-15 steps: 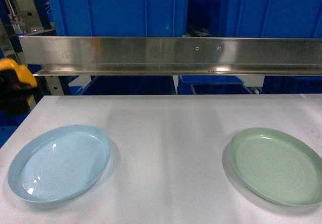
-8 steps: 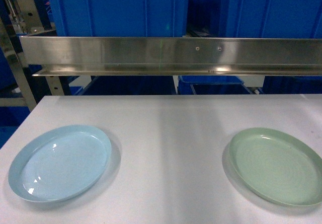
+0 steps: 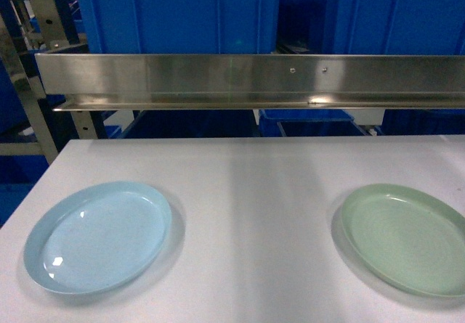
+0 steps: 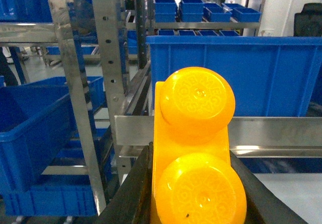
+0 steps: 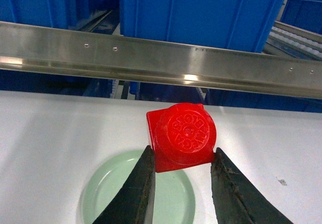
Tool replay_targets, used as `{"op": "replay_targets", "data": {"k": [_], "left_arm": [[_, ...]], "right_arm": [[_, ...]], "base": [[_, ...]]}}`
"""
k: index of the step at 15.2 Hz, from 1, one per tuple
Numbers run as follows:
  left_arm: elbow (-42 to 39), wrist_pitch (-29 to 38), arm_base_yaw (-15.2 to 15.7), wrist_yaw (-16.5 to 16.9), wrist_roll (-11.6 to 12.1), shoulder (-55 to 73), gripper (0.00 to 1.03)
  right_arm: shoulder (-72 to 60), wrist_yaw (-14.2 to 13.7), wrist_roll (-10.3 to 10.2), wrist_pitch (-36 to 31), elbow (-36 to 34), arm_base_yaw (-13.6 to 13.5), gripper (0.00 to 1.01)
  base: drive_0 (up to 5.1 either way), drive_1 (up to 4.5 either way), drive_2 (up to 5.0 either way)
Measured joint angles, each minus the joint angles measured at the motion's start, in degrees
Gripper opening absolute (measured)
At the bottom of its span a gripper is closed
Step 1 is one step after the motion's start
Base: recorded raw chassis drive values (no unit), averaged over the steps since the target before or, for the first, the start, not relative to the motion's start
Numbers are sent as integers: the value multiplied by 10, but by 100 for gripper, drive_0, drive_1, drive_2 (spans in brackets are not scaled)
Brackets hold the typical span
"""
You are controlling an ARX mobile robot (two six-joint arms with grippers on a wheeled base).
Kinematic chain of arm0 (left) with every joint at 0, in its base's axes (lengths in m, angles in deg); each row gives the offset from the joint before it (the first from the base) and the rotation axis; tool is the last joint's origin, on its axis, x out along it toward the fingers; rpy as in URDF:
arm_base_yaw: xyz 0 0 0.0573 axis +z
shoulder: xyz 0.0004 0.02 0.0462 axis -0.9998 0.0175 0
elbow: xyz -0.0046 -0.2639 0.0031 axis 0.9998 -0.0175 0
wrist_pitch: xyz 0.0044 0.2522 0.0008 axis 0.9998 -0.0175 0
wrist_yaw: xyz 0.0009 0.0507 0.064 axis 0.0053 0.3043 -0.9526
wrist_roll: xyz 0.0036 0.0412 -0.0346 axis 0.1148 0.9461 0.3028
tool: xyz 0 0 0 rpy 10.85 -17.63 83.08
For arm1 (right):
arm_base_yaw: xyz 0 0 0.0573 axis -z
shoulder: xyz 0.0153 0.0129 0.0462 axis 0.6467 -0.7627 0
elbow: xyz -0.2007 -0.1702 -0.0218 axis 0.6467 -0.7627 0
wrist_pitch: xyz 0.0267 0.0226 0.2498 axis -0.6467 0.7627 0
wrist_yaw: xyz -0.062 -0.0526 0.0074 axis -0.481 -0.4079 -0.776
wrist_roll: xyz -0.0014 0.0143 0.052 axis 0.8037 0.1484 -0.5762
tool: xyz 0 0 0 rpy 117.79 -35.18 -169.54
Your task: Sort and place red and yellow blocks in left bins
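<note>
My right claw [image 5: 182, 171] is clamped on the red block [image 5: 182, 137], 1 stud facing the camera, held in the air above the green plate [image 5: 136, 194] on the white table [image 5: 50, 133]. My left claw [image 4: 193, 183] pinches the yellow block [image 4: 197, 148], 2 studs showing, off the table's left side beside a steel rack [image 4: 108, 73], with a blue bin [image 4: 30, 128] to the left. In the head view the table [image 3: 247, 185] carries a pale blue plate [image 3: 98, 237] and the green plate [image 3: 407, 239] well apart; a steel rail [image 3: 247, 80] runs along the far edge.
</note>
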State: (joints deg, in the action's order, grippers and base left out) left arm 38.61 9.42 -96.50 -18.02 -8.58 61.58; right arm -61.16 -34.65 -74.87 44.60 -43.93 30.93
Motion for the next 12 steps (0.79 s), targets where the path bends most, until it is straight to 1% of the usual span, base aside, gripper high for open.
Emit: {"op": "replay_targets", "data": {"k": [2, 8, 12], "left_arm": [[0, 0, 0, 0, 0, 0, 27], [0, 0, 2, -2, 0, 0, 27], [0, 0, 2, -2, 0, 0, 27]], "right_arm": [[0, 0, 0, 0, 0, 0, 24], [-1, 0, 0, 1, 0, 0, 24], [-1, 0, 0, 1, 0, 0, 24]], "base": [[0, 0, 0], [-462, 283, 283], [-516, 229, 229]]}}
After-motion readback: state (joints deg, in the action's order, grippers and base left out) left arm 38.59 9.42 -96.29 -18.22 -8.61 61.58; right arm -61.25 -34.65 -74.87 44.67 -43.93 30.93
